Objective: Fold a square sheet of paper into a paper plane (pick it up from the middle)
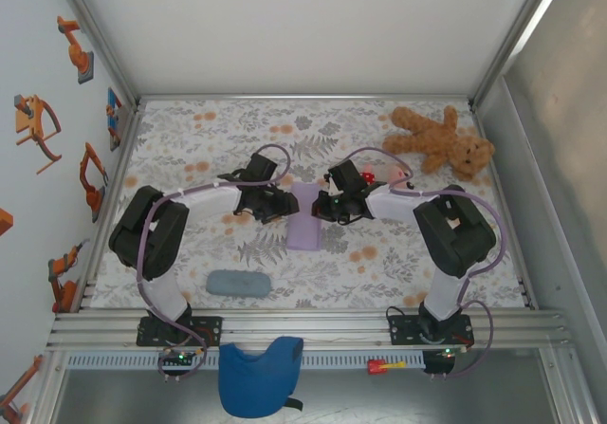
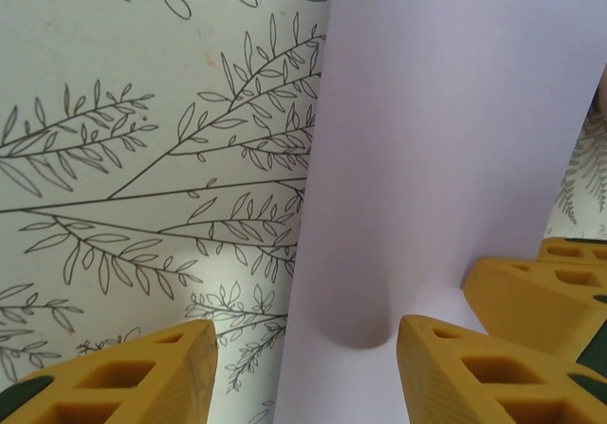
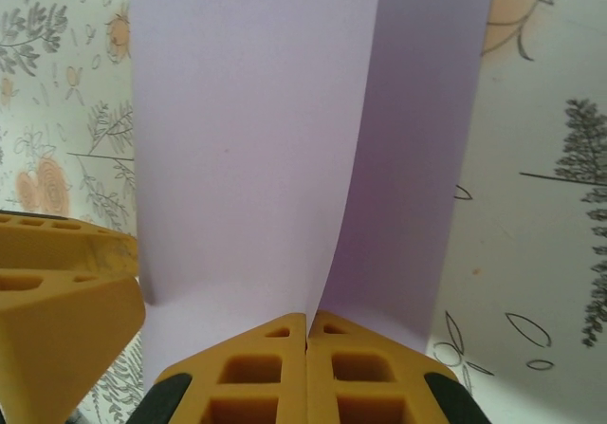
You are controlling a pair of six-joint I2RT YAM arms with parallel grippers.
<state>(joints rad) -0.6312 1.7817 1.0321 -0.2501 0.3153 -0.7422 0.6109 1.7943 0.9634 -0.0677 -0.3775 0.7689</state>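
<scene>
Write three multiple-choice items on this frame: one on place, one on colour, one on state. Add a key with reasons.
1. Where on the table does the teddy bear lie?
A. far right corner
B. near left corner
C. middle of the near edge

2. What colour is the sheet of paper?
A. yellow
B. green
C. pale lavender

3. How do the right claw fingers stand?
A. wide apart
B. shut together on the sheet
C. half open, clear of the sheet

Key:
1 A: the top view shows the bear by the far right corner.
2 C: the sheet looks pale lavender in all three views.
3 B: in the right wrist view the fingers meet with no gap where the curled sheet's edges come together. The left claw is the open one.
</scene>
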